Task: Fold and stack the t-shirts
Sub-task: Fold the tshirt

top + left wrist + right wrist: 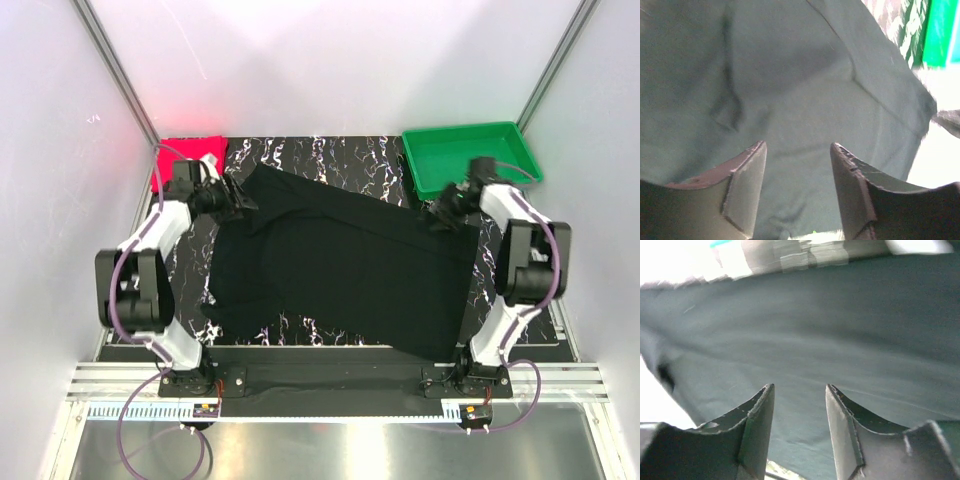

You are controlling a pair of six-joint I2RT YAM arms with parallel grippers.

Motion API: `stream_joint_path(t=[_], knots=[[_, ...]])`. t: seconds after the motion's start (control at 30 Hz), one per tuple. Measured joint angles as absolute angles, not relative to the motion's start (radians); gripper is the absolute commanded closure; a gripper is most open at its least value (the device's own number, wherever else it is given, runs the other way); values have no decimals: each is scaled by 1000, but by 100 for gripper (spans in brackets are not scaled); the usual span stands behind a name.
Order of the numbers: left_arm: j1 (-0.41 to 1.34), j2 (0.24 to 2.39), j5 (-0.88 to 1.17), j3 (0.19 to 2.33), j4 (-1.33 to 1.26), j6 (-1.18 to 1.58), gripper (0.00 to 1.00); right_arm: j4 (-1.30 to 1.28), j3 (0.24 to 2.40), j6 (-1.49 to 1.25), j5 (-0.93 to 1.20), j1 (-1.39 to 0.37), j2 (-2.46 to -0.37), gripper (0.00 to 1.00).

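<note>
The black t-shirt [350, 265] lies spread out and slightly slanted across the marble-patterned mat. The pinkish-red t-shirt [188, 152] lies folded at the mat's far left corner, partly behind the left arm. My left gripper [237, 200] hovers over the black shirt's far left corner. In the left wrist view my left gripper [797, 145] has its jaws apart, with only the black cloth [790, 90] below them. My right gripper [446, 212] is at the shirt's far right corner. In the right wrist view my right gripper [800, 386] is open over the flat black cloth [840, 340].
A green plastic tray [470, 138] stands at the far right, just behind the right gripper. White walls with metal posts close in both sides and the back. The marble-patterned mat [340, 155] shows bare beyond the shirt's far edge.
</note>
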State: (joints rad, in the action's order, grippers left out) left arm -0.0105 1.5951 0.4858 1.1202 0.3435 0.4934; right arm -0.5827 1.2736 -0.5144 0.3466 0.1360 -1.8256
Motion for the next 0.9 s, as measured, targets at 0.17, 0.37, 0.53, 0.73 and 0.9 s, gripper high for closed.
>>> stream_joint_path(t=[0.17,0.37,0.53,0.73,0.9], knots=[[-67,1743,485,1220,341,486,36,-556,1439,-551,417,-50,-1927,44],[-22,1783,441,1218,355,460,39,-496,1621,-633,482,-182,-2053,44],[47,1786,367,1190,332,398,40,-473,1636,-676,498,-231,-2079,44],[82,1810,279,1176,320,363,43,-418,1515,-696,513,-254,-2063,44],[84,1810,197,1162,319,353,46,-408,1413,-712,514,-256,-2050,44]])
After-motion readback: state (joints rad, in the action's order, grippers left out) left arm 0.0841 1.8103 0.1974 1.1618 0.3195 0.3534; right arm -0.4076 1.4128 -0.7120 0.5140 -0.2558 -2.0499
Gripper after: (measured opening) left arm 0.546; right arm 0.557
